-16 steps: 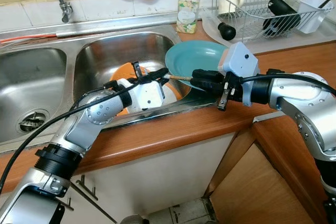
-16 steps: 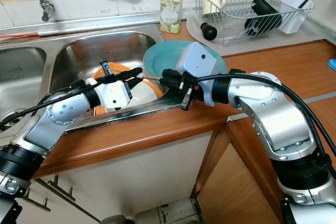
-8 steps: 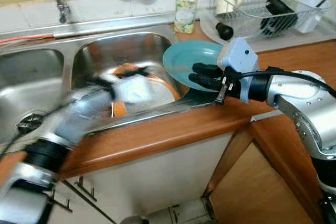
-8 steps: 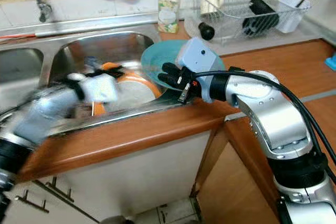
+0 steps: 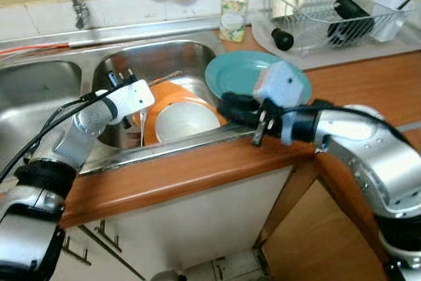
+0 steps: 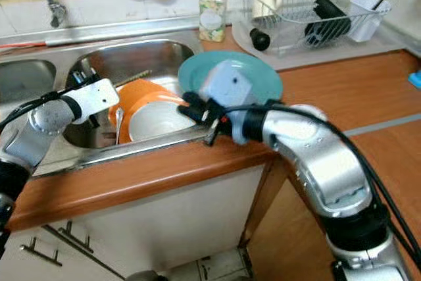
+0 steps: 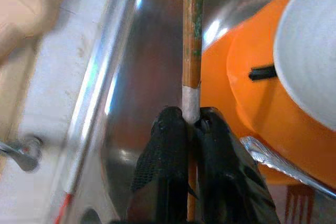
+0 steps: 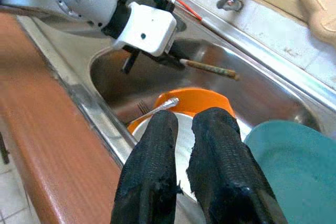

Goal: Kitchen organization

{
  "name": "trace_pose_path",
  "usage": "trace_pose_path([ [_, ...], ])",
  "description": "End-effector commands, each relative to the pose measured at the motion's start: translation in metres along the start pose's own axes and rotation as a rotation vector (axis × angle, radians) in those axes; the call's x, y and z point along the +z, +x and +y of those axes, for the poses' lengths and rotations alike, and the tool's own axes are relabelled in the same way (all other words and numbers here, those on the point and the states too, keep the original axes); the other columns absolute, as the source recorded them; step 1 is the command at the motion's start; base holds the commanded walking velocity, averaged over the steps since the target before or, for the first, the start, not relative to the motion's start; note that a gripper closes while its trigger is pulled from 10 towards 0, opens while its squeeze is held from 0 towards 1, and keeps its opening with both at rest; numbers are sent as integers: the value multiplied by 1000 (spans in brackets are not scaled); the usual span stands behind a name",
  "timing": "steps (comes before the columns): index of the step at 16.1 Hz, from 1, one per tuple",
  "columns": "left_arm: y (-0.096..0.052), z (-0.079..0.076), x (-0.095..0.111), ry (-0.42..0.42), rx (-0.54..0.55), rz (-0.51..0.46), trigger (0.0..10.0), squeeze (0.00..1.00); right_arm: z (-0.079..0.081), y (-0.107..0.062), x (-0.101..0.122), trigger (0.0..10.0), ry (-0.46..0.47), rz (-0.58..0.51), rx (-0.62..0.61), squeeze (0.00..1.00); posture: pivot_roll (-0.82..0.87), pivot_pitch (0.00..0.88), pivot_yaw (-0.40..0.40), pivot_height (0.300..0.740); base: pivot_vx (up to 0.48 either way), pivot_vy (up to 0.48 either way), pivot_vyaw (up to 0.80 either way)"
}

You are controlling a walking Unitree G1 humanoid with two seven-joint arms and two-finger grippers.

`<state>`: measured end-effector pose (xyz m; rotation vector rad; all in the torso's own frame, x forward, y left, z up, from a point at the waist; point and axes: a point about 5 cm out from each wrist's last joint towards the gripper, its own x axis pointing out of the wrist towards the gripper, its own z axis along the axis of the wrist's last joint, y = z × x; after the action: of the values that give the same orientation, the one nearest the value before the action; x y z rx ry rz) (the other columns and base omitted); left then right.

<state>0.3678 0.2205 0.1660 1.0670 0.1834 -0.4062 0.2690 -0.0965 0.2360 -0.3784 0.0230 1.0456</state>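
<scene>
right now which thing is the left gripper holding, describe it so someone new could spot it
Find the right-hand basin of the steel sink, where a white bowl sits in an orange bowl. Beside them, the left gripper pinches a thin wooden stick. Unlike the metal fork, it is brown, straight and held off the basin.

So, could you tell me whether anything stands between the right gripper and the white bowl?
Nothing visible does. The right gripper is above and to the right of the bowl; the cutlery lies beside it, and the left gripper holds a stick farther off.
</scene>
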Motion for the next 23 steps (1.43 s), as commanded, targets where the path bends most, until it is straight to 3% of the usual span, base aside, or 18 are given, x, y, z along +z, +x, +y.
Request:
trace_pose_path([
  [1,7,-5,-6,-42,-50,72,7059,0,13,8,-4,10000,18,6,21,0,-38,0,62,740,0,0,0],
  [2,11,-7,-5,-43,-63,81,10000,0,18,11,-7,10000,27,10,25,0,-37,0,62,740,0,0,0],
  [4,16,-11,-4,-61,-99,104,10000,0,21,14,-8,10000,41,12,23,0,-36,0,61,740,0,0,0],
  [5,18,-13,-3,-69,-114,109,10000,655,21,15,-9,10000,43,14,18,0,-37,0,62,740,0,0,0],
  [6,19,-13,-3,-70,-119,115,10000,1000,21,15,-9,10000,43,18,9,0,-37,0,62,740,0,0,0],
  [9,23,-23,-4,-110,-197,149,10000,1000,19,16,-11,10000,49,26,-16,0,-40,0,64,740,0,0,0],
  [18,25,-21,-3,-154,-157,127,10000,1000,-1,13,-14,10000,100,45,-155,0,-45,0,64,740,0,0,0],
  [19,26,-15,2,-214,-105,83,10000,1000,-14,11,-16,10000,155,41,-260,75,-47,0,63,740,0,0,0],
  [20,27,-12,5,-261,-72,55,10000,1000,-22,10,-17,10000,189,39,-325,259,-47,0,63,740,0,0,0],
  [21,27,-9,7,-325,-40,29,10000,1000,-31,6,-18,10000,219,40,-381,1000,-47,0,63,740,0,0,0],
  [23,24,1,8,-471,60,-30,10000,992,-52,-5,-25,10000,295,57,-520,1000,-49,0,61,740,0,0,0],
])
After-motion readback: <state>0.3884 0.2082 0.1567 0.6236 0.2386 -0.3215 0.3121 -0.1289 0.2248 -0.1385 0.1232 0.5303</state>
